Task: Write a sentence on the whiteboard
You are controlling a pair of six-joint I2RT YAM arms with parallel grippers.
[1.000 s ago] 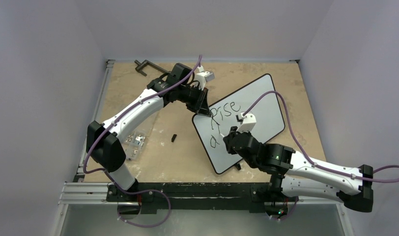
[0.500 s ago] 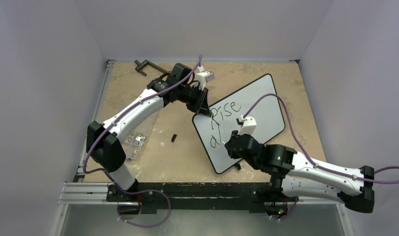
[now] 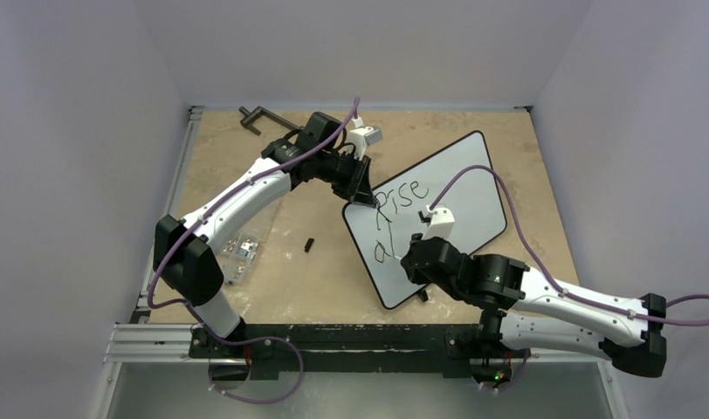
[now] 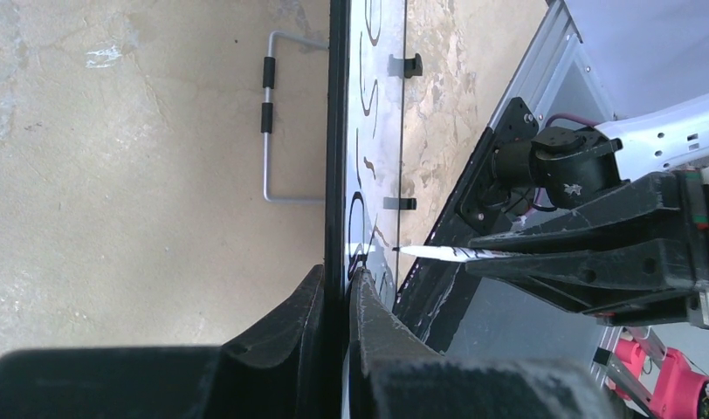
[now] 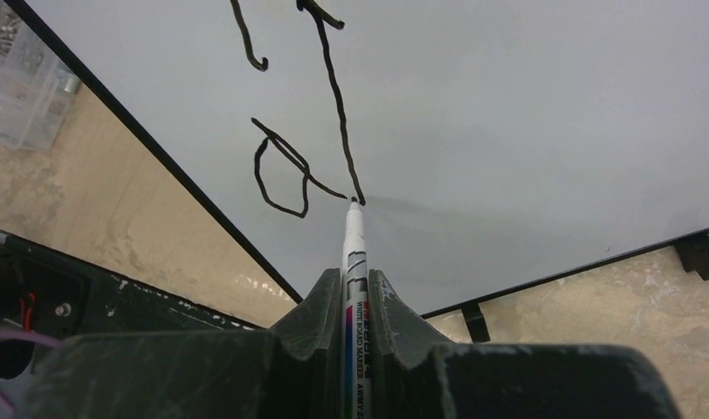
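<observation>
At the far left of the table (image 3: pixel 325 292), a clear plastic box (image 3: pixel 240 252), contents too small to name. Just toward the middle from it, a small black piece (image 3: pixel 308 245), shape not readable. Up at the back edge, a black metal clamp (image 3: pixel 262 117), its inner end hidden by the left arm.

Next, the left gripper (image 3: pixel 361 199), pinched tight on the left edge of the whiteboard (image 3: pixel 463 183). From the left wrist, fingers (image 4: pixel 290 321) pressed against both faces of the thin black rim, board seen edge-on and cut off at the top. Behind it, a bent wire stand (image 4: pixel 267 131); how steeply the board leans, impossible to tell.

Whiteboard right of centre on the table, set diagonally between the two grippers. On it, the sentence (image 3: pixel 403 195): "Rise" legible from above, a looped "a" and one long stroke beneath, anything further covered by the right arm.

Last, the right gripper (image 5: pixel 354 284), closed on a marker (image 5: pixel 354 247), tip just off the board at the lower end of the long stroke, just right of the "a". Barrel label cut off by the frame's lower edge. Part of the near edge of the board hidden under the right arm from above.
</observation>
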